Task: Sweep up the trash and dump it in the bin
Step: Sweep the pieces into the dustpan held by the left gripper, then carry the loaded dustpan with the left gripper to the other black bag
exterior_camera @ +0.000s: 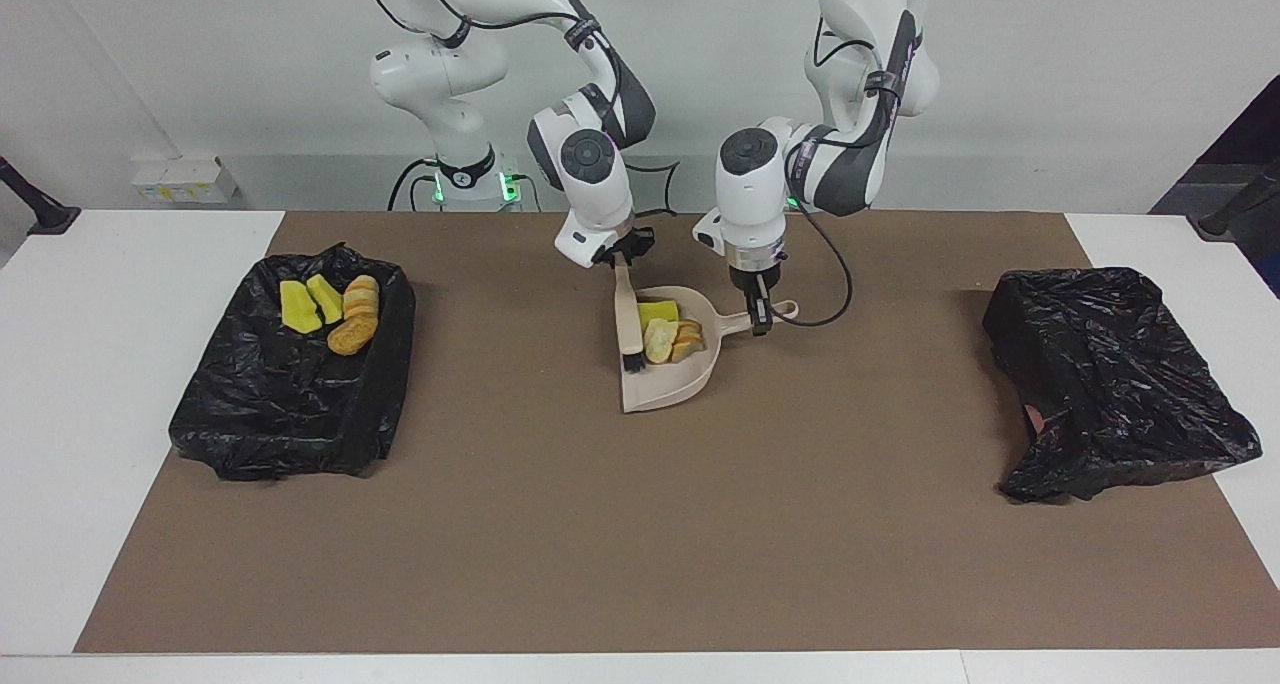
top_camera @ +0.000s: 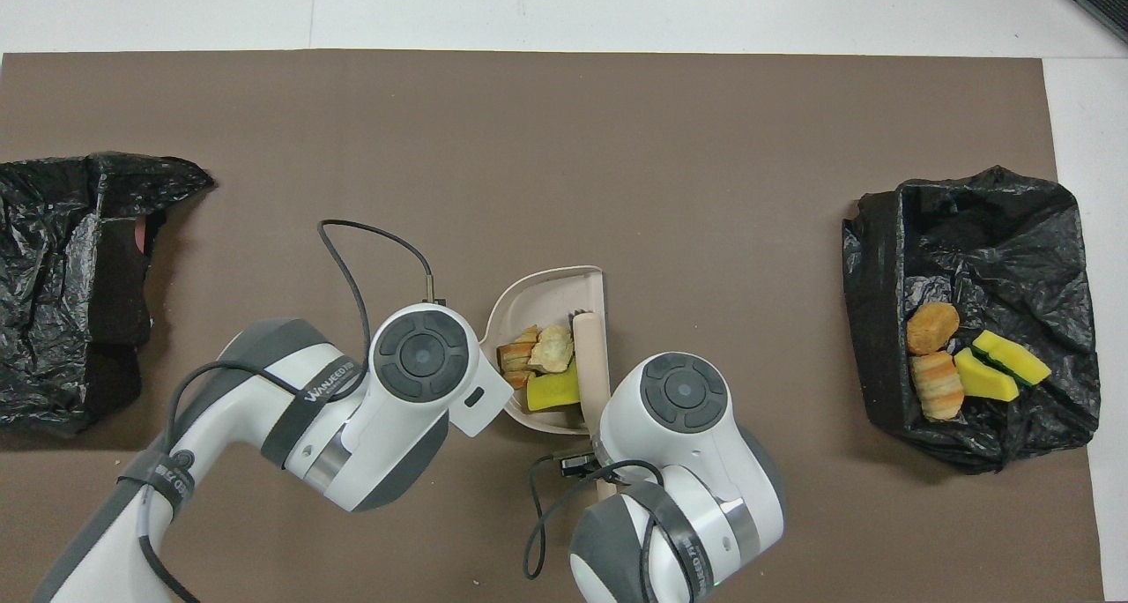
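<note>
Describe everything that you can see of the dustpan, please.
The dustpan is pale beige, seemingly plastic, with a flat scoop, a raised curved wall and a short handle. It lies flat on the brown mat mid-table. The left claw is shut on its handle. Inside lie a yellow sponge piece and bread-like chunks. The brush, held by the right claw, stands at its open mouth.

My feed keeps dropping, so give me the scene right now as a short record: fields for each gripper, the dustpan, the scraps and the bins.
left gripper: shut on the dustpan's handle
right gripper: shut on the brush, bristles at the dustpan's mouth
dustpan: flat on the mat, mid-table
scraps in dustpan: three, one yellow, two bread-like
open bin: toward the right arm's end of the table, four scraps inside
second bin: toward the left arm's end of the table, contents not visible
scraps loose on mat: none seen
</note>
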